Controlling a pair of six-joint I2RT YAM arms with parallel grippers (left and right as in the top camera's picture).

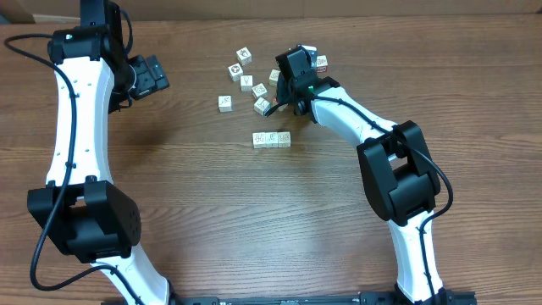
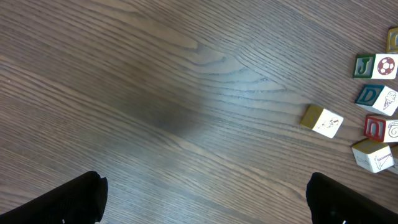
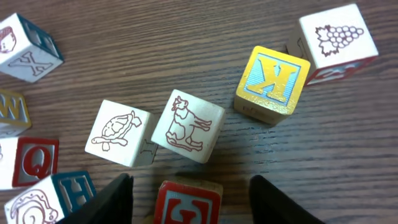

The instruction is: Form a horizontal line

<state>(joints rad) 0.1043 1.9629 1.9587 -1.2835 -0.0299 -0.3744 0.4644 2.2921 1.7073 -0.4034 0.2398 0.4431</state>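
So here's where you're at: your row of blocks [image 1: 271, 139] is three pale cubes sitting side by side and touching, running left to right on the table [image 1: 186, 195], just on the near side of the scattered pile. It tips a tiny bit, with the right end slightly farther away than the left. Your right gripper [image 1: 273, 103] is down among the loose blocks [image 1: 243, 55] just beyond the row. In the right wrist view the right gripper [image 3: 191, 183] has its jaws about half spread, with a red-lettered block [image 3: 186, 204] sitting between them. There's a visible gap on each side of that block, so neither finger is touching it and it isn't gripped. Just past it you've got a turtle block [image 3: 118, 132] and an animal block [image 3: 188, 126] right beside each other. A yellow K block [image 3: 272, 82] sits farther right and a grapes block [image 3: 337, 34] is beyond that. Your left gripper [image 1: 151, 76] is well off to the far left of the pile. From its wrist camera the left gripper [image 2: 205, 186] is spread as wide as it goes, with only bare wood between the fingers. A tan block [image 2: 321, 119] and a few lettered ones sit at the right edge of that view.
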